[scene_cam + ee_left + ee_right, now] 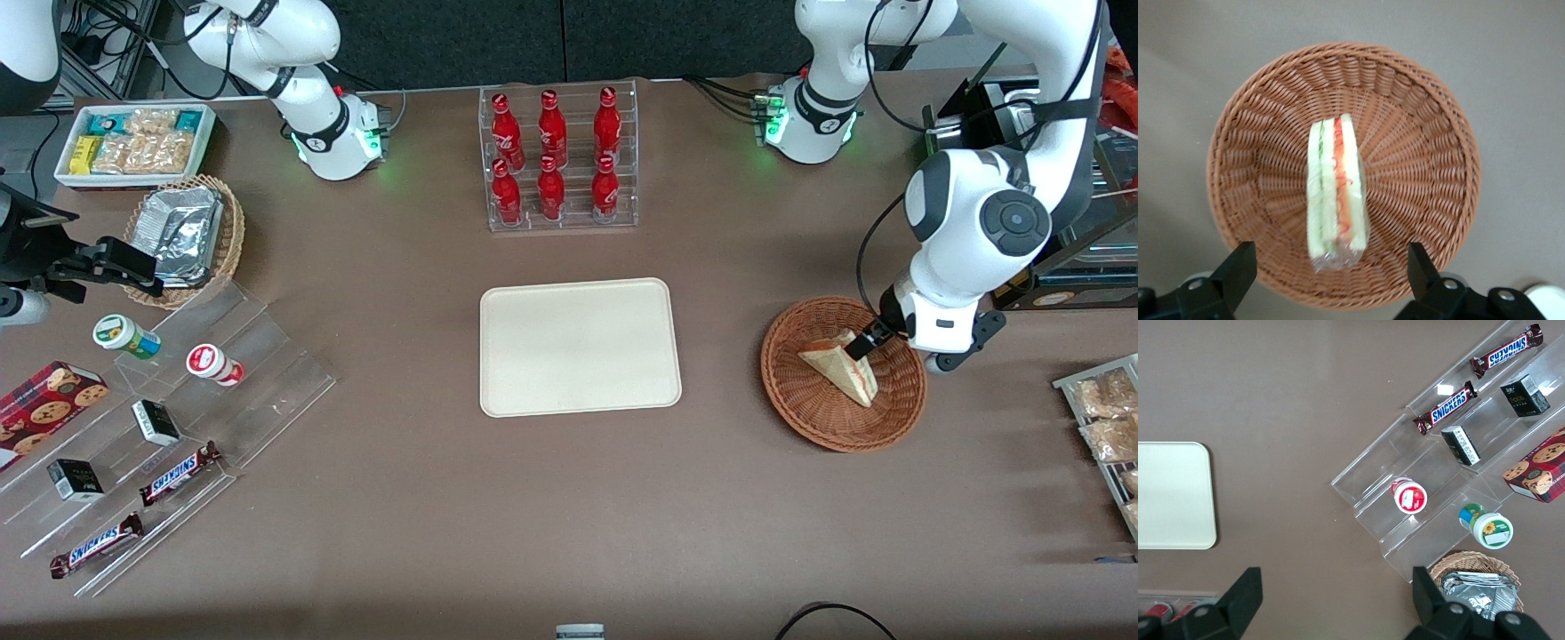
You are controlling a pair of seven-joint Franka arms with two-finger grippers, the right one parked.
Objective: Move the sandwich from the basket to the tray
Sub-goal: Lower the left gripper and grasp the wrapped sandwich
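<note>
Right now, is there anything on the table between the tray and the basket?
No. In the front view only bare brown table separates the tray from the basket. The gripper hovers open above the sandwich in the basket.

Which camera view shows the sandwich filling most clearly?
The left wrist view: the sandwich lies in the basket with its red and green layers facing the camera, below the open gripper. The front view shows mainly pale bread, with the gripper at it. The right wrist view misses it.

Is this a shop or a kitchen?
Probably a pretend snack shop on a lab table: cola bottles in a rack, Snickers bars on clear steps. The open pincer hovers over the sandwich in its basket.
</note>
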